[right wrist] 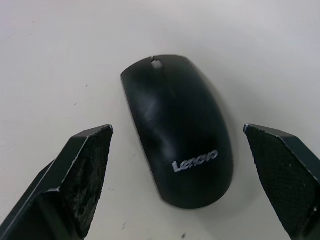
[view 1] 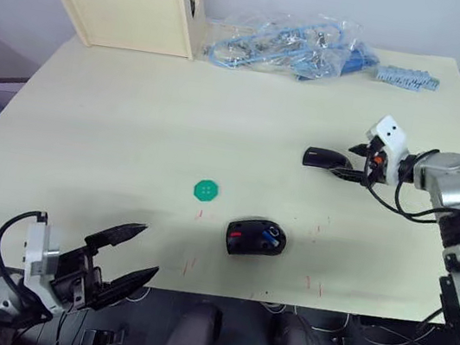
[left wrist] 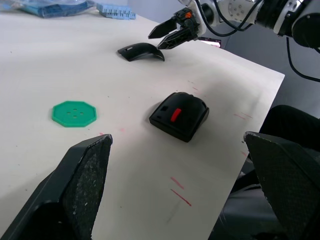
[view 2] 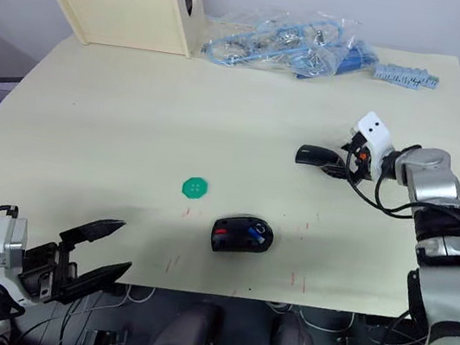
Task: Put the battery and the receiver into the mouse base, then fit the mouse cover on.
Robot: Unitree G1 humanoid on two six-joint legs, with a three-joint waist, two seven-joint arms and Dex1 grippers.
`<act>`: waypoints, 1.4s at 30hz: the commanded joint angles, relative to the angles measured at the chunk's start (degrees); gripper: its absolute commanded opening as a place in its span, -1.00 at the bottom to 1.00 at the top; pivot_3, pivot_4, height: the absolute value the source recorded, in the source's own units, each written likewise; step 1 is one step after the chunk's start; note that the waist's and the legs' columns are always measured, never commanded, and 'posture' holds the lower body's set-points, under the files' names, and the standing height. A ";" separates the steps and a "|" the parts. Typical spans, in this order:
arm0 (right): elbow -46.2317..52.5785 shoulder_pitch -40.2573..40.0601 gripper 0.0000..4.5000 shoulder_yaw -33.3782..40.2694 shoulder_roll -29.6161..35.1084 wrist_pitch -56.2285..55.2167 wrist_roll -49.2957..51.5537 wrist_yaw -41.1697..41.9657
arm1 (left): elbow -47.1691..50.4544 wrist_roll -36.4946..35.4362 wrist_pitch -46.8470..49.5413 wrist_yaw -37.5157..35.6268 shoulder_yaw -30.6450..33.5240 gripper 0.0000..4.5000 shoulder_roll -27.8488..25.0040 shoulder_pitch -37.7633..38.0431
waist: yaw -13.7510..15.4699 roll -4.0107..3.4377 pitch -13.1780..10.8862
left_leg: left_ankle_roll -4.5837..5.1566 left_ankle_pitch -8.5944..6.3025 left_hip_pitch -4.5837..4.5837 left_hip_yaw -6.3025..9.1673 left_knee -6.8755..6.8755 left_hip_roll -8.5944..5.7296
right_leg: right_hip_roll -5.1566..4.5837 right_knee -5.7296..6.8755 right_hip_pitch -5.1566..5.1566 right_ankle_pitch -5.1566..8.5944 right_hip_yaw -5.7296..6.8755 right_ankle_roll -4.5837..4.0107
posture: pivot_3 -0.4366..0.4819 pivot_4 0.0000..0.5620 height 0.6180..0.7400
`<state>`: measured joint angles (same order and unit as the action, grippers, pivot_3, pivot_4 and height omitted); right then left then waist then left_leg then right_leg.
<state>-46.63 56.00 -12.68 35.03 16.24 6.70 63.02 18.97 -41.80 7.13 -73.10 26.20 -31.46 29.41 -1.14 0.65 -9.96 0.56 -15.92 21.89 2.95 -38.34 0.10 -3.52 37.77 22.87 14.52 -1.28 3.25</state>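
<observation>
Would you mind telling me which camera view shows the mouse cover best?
The right wrist view: the mouse cover lies large between the open right gripper's fingers, its logo readable. Both eye views show it small, just ahead of the right gripper. The left wrist view shows it far off, side-on.

The two head views look forward and down over the whole table (view 1: 133,122). The left wrist camera sits low at the near edge, facing across it. The right wrist camera hangs close above the mouse cover (right wrist: 177,132), which all views share.
</observation>
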 commanded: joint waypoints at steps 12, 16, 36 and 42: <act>-17.40 8.28 0.96 1.60 -3.18 -13.98 -6.87 6.10 | 2.55 -0.97 0.17 1.23 -1.13 1.00 -1.21 -0.07 | -1.20 -0.03 -0.02 | 0.00 0.00 0.04 -0.02 0.02 0.00 | 0.00 0.11 0.15 0.00 -0.14 0.00 | -0.05 -0.47 1.00; -20.09 9.45 0.96 2.45 -4.03 -16.18 -7.14 7.15 | 3.95 -1.50 1.50 2.59 -1.27 1.00 -1.96 -0.98 | -1.29 -0.04 -0.03 | 0.00 0.00 0.03 0.03 0.02 0.00 | 0.00 0.12 0.17 -0.01 -0.17 0.00 | -0.05 -0.47 1.00; -26.02 12.47 0.96 4.07 -7.90 -18.69 -11.36 3.35 | 1.04 -0.73 -0.72 0.33 -1.21 1.00 -1.67 -0.62 | -1.33 -0.15 -0.09 | -0.01 0.00 0.06 0.04 0.05 0.00 | -0.01 0.17 0.29 -0.01 -0.28 -0.01 | -0.05 -0.47 1.00; -26.56 13.08 0.96 4.39 -8.11 -18.61 -11.67 2.97 | 0.73 -0.66 -1.15 0.35 -1.36 1.00 -1.73 -0.54 | -1.34 -0.20 -0.12 | -0.01 0.00 0.07 0.04 0.05 0.01 | -0.01 0.17 0.30 -0.02 -0.29 -0.01 | -0.05 -0.47 1.00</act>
<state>-73.63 67.65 -9.51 26.50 -1.58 -4.81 66.01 19.40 -42.25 6.94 -72.36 24.24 -33.15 28.33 -2.48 0.44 -10.09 0.55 -15.92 21.96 2.99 -38.29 0.11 -3.53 37.93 23.17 14.51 -1.57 3.24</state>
